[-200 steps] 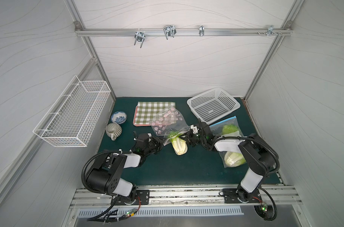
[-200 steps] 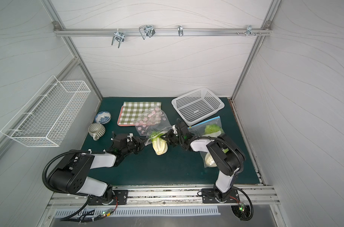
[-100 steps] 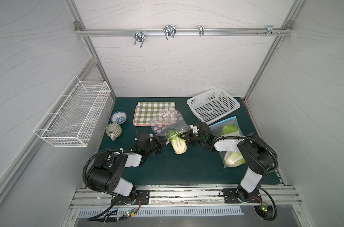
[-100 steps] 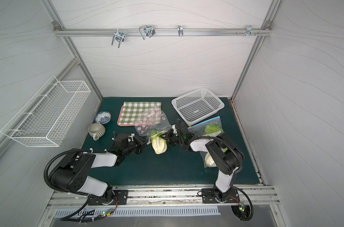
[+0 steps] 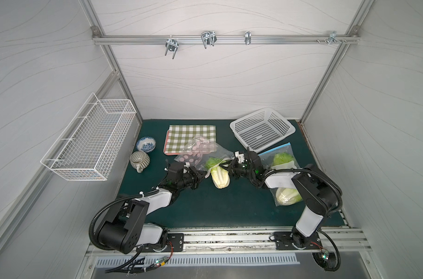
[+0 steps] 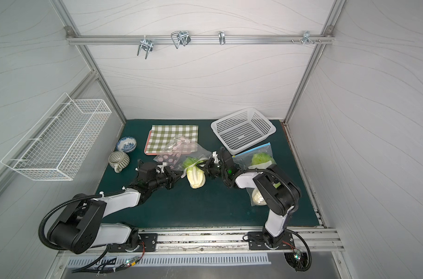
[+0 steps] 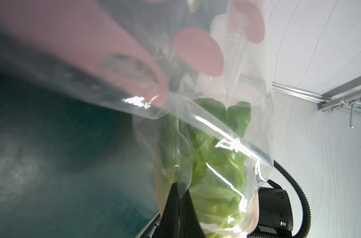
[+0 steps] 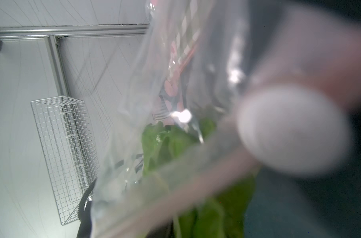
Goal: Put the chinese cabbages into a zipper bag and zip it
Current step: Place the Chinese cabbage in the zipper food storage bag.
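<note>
A clear zipper bag (image 5: 200,154) with pink dots lies mid-table in both top views. One chinese cabbage (image 5: 219,177) has its green top inside the bag's mouth and its white base sticking out. My left gripper (image 5: 205,174) is shut on the bag's rim at the cabbage's left, and the left wrist view shows the film pinched between the jaws (image 7: 180,185). My right gripper (image 5: 227,167) holds the rim on the opposite side. The right wrist view is blurred, showing film and green leaves (image 8: 165,144). Two more cabbages (image 5: 281,158) (image 5: 286,195) lie at the right.
A second clear bag with a blue strip (image 5: 275,149) lies around the right-hand cabbages, partly under my right arm. Behind stand a white perforated basket (image 5: 262,128) and a checked cloth (image 5: 191,132). A blue bowl (image 5: 145,144) and striped cup (image 5: 139,160) sit left, below a wire wall basket (image 5: 89,142).
My left gripper has closed on the bag's rim. The bag has shifted slightly around the cabbage. The right arm has hardly moved.
</note>
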`<state>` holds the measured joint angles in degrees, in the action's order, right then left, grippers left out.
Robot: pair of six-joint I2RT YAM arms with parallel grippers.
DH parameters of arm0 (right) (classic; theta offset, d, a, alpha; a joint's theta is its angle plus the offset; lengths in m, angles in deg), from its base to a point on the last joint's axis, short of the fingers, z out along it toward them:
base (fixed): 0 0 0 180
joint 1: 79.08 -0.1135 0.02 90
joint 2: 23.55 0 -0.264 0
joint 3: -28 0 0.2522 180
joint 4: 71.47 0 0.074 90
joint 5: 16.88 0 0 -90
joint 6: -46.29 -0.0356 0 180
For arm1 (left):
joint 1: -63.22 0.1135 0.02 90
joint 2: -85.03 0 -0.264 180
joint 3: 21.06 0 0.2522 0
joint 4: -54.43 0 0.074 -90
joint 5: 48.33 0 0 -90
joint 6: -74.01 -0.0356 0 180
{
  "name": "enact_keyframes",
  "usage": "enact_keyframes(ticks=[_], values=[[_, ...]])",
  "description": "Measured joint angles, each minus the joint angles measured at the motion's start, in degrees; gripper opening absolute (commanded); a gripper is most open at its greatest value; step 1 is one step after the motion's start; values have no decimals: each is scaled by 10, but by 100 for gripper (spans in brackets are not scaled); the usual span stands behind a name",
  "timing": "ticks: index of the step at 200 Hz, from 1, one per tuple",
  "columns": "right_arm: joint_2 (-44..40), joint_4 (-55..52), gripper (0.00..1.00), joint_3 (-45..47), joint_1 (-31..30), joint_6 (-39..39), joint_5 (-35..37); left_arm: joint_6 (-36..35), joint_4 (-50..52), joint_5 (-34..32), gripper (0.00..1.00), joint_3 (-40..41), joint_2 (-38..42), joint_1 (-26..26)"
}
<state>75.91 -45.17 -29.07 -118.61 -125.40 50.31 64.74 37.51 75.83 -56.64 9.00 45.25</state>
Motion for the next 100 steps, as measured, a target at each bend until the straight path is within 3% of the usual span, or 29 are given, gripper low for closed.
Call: enact_keyframes(ticks=[53,100], values=[[-8,8,0,-1,10,-4,28,-40,78,35,0,-30,20,-39],[-35,-59,0,-13,11,7,57,-62,110,48,0,-56,27,-67]])
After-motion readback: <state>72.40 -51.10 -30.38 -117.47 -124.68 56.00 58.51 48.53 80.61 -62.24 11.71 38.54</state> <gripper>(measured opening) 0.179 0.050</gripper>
